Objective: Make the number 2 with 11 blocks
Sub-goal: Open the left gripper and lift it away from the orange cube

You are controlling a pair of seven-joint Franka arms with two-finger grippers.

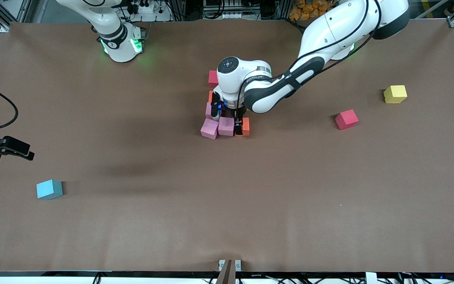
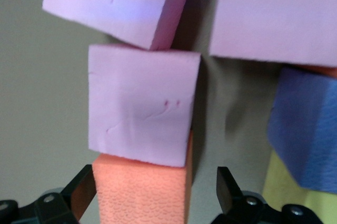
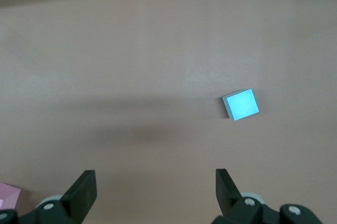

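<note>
You have the left gripper (image 1: 238, 125) low over the cluster of blocks at the middle of the table (image 1: 227, 221), its fingers spread wide on either side of an orange block (image 1: 245, 126), which it is not squeezing. That orange block ends the row nearest the front camera, toward the left arm's end; beside it sit a pink block (image 1: 226, 126) and then another pink block (image 1: 209, 128), turned slightly askew. The number 2 (image 1: 221, 114) is only partly built and mostly hidden under the arm. What you can see of its long axis runs from that near row away from the front camera, up to a red-pink block (image 1: 213, 78) at its farthest end. In the left wrist view a blue block (image 2: 308, 129) lies beside the pink ones.

A red block (image 1: 346, 119) and a yellow block (image 1: 395, 94) lie apart toward the left arm's end. A light blue block (image 1: 49, 189) sits alone toward the right arm's end.

Your right gripper (image 3: 156, 182) waits, fingers wide apart and holding nothing, over bare table with the light blue block in its wrist view.
</note>
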